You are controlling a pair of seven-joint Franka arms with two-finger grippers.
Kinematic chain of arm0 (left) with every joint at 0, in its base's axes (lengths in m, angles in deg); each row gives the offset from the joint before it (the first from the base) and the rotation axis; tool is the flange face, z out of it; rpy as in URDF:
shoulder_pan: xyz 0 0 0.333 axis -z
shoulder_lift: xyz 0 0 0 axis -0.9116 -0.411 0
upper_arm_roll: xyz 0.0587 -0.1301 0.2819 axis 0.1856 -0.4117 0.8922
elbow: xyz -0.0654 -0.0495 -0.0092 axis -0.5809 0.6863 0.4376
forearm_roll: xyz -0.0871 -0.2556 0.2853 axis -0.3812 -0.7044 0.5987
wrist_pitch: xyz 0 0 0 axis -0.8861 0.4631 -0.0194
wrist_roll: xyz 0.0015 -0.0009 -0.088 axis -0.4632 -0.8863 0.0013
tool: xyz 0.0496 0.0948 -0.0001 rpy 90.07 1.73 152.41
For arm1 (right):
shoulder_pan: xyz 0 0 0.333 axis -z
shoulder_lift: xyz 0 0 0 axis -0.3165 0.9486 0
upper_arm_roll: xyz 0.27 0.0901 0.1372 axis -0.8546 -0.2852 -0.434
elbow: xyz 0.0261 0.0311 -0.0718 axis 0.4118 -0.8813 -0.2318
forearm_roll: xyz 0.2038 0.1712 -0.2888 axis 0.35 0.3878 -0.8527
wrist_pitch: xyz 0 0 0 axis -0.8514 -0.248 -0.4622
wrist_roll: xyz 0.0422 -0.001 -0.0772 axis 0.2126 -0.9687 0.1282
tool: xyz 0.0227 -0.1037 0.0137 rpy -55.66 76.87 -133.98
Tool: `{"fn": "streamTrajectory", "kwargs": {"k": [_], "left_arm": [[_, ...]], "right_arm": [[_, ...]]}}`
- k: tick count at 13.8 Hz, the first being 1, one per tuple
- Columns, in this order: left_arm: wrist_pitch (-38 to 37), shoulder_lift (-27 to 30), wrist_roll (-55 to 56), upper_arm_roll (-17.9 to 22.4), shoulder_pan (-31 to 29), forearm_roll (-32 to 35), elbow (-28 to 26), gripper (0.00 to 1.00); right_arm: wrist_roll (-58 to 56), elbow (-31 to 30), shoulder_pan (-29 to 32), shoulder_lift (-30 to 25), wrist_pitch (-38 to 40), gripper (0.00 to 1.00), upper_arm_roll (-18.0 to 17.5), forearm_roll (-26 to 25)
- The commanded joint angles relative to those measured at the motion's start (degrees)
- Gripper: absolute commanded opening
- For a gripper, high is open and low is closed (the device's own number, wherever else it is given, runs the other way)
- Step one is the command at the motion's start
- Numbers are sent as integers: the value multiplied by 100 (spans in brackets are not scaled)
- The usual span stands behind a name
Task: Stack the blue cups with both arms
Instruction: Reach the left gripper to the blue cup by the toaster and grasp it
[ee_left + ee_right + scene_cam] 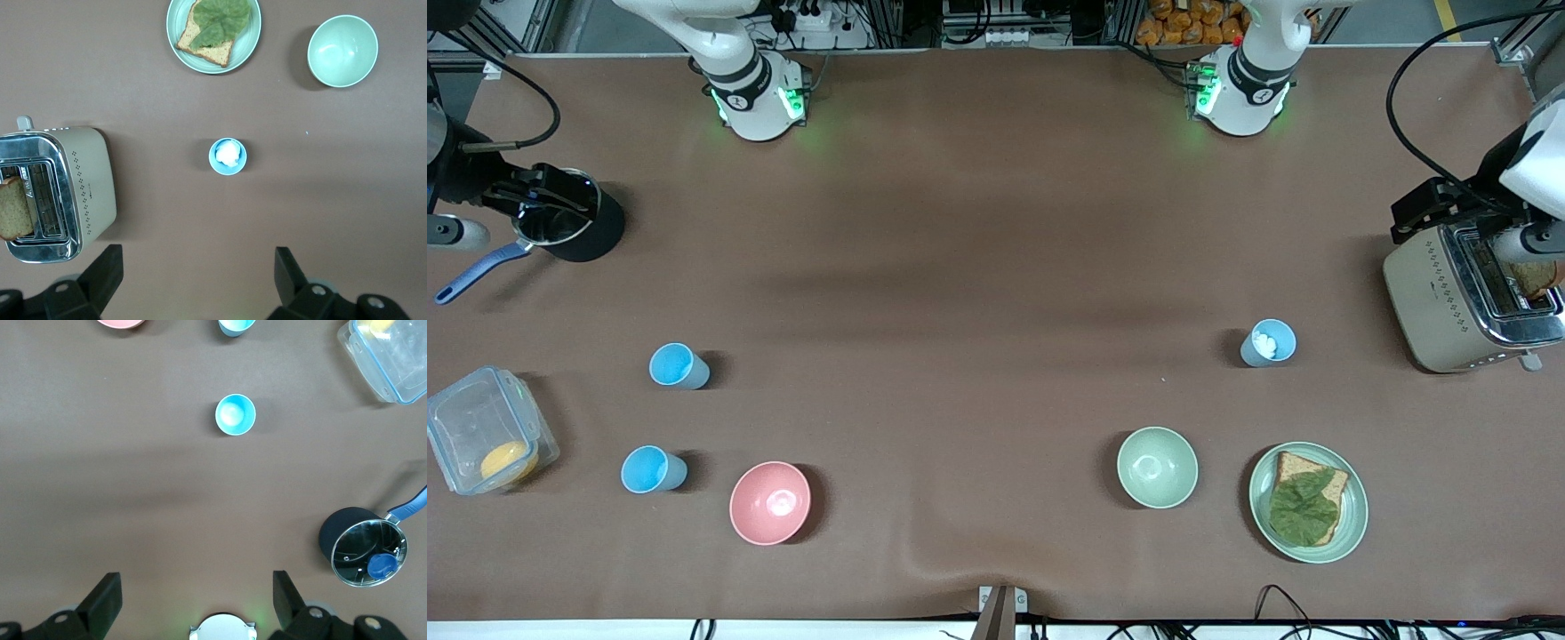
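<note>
Three blue cups stand upright on the brown table. Two are empty at the right arm's end: one (679, 365) also shows in the right wrist view (235, 414), and the other (652, 469) stands nearer the front camera, beside the pink bowl (770, 502). The third cup (1268, 343) at the left arm's end holds a white lump and also shows in the left wrist view (227, 156). My left gripper (198, 259) is open and empty, high over bare table. My right gripper (195, 581) is open and empty, high over the table by its own base (221, 628).
A green bowl (1157, 467) and a plate (1356, 524) with bread and lettuce sit nearer the front camera than the third cup. A toaster (1467, 298) stands at the left arm's end. A black pot (569, 222) and a clear container (463, 418) are at the right arm's end.
</note>
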Motion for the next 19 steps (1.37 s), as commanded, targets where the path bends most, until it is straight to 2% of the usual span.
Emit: {"fn": "streamTrajectory", "kwargs": {"k": [1, 5, 9, 13, 17, 19], "left_arm": [[-91, 44, 73, -22, -35, -83, -16, 100], [-83, -52, -207, -5, -97, -92, -33, 100], [416, -605, -349, 22, -228, -92, -287, 100], [1943, -606, -358, 13, -220, -39, -1551, 100], [3788, -597, -332, 13, -237, -48, -2974, 100], [4459, -789, -340, 13, -421, -39, -3381, 100]], "right_arm": [[95, -43, 5, -86, 46, 100, 3, 72], [86, -52, 32, -86, 46, 100, 12, 72], [95, -43, 23, -86, 46, 100, 12, 72], [86, -52, 32, -86, 46, 100, 12, 72], [95, -52, 32, -86, 46, 100, 21, 72], [86, -52, 23, -86, 46, 100, 12, 72]]}}
